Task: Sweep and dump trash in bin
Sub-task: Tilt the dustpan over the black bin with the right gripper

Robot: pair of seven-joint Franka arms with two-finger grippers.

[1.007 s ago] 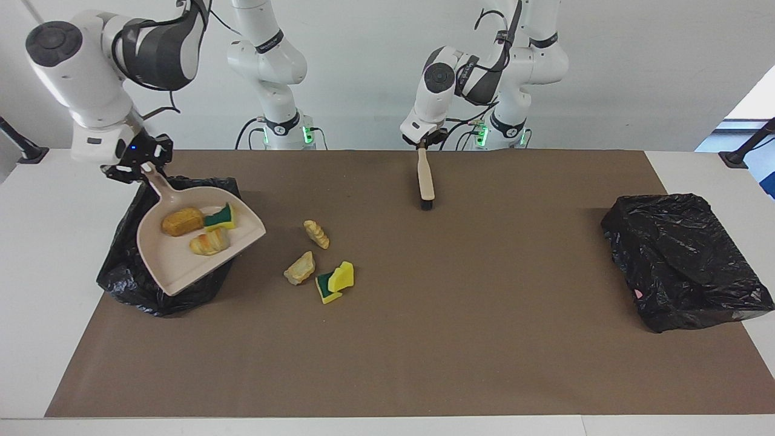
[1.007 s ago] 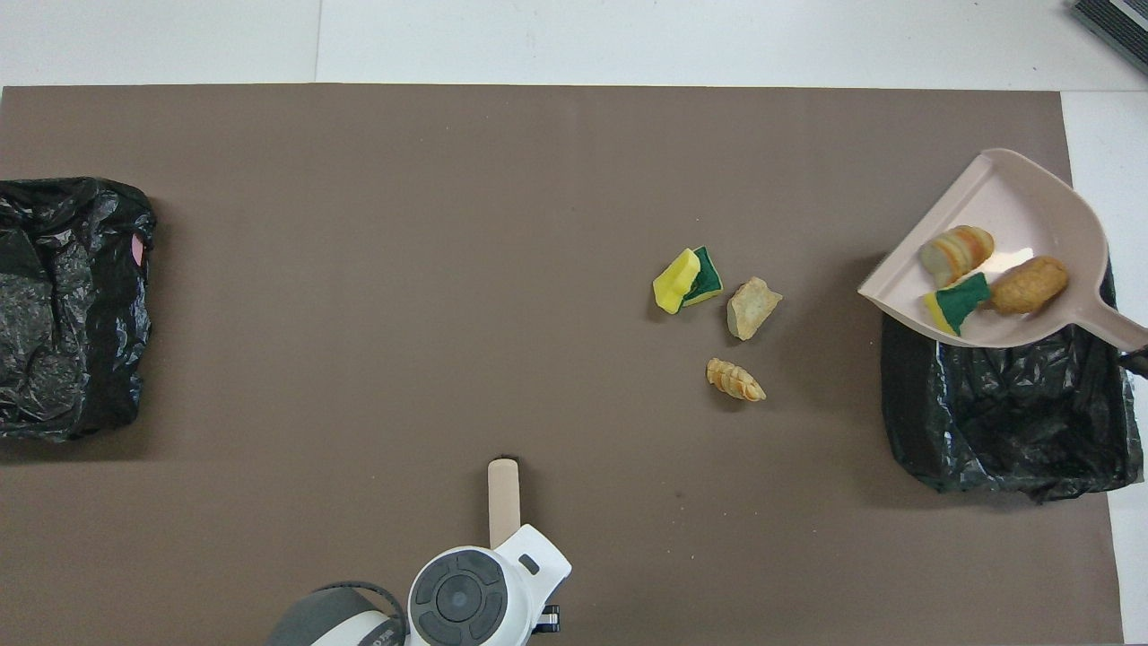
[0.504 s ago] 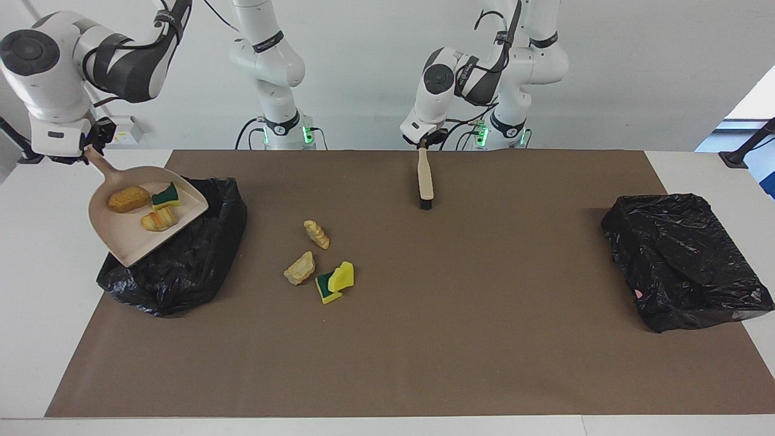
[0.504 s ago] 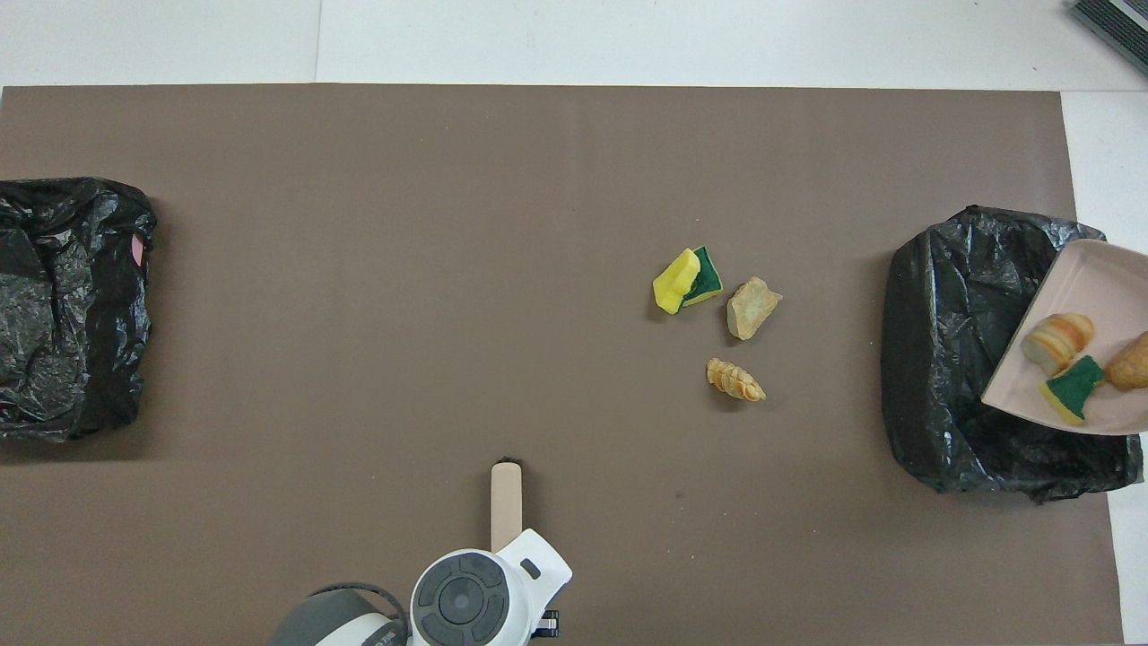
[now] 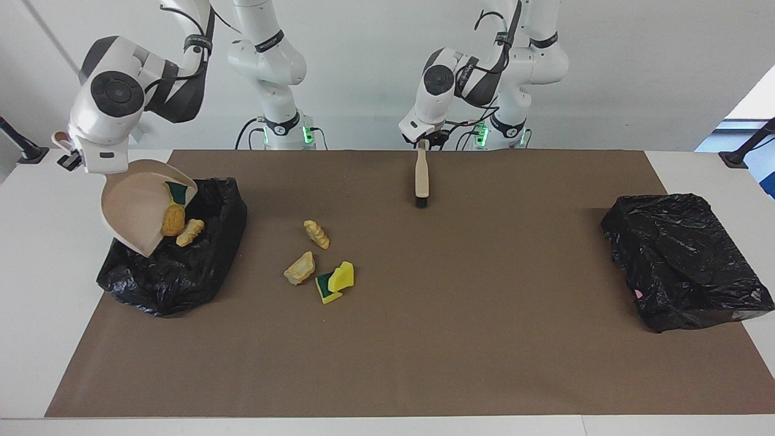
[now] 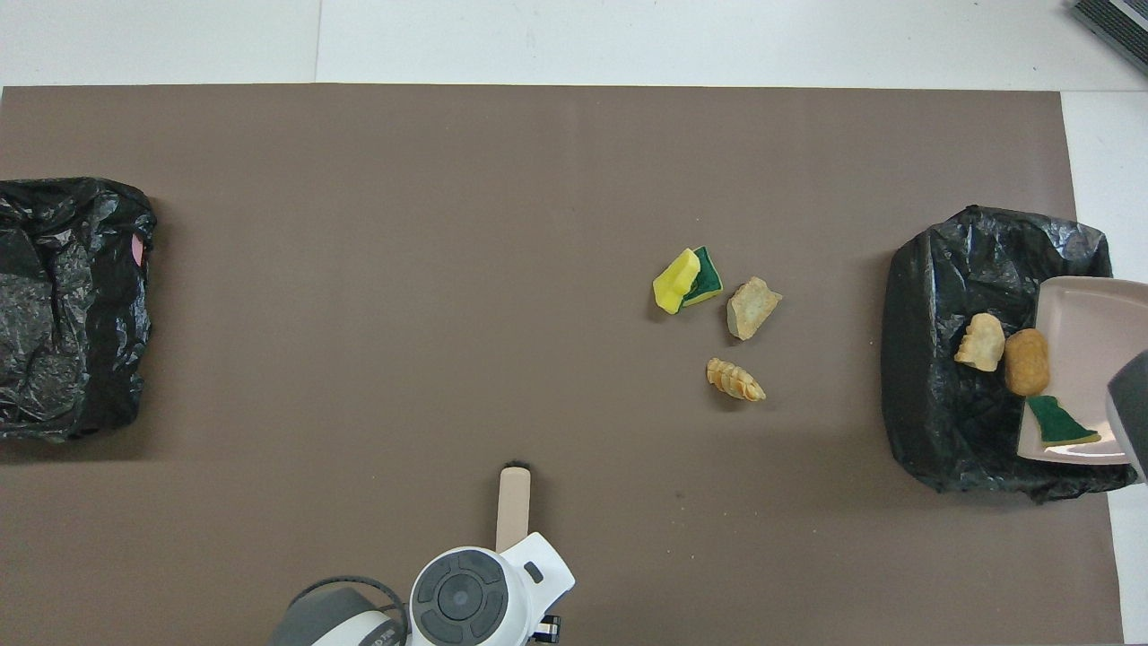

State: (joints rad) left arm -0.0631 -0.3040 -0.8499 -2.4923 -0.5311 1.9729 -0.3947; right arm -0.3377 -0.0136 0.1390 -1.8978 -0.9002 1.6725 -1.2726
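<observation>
My right gripper (image 5: 71, 158) is shut on the handle of the beige dustpan (image 5: 134, 206), which is tipped steeply over the black-bagged bin (image 5: 181, 272) at the right arm's end. A green-topped sponge (image 5: 177, 192), an orange-brown chunk (image 5: 173, 220) and a tan bread piece (image 5: 191, 232) slide off its lip. Three pieces lie on the mat: a ridged bread piece (image 5: 316, 234), a tan chunk (image 5: 300, 268) and a yellow-green sponge (image 5: 335, 281). My left gripper (image 5: 422, 143) is opening around a brush (image 5: 421, 178), which hangs bristles down near the robots.
A second black bag (image 5: 684, 260) lies at the left arm's end of the brown mat (image 5: 460, 339). In the overhead view the dustpan (image 6: 1090, 332) covers part of the bin (image 6: 942, 296), and the loose pieces lie beside the yellow sponge (image 6: 686, 280).
The right arm swung the dustpan outward over the bin and tipped it steeply; the three pieces slid to its lip and are falling. The brush barely moved.
</observation>
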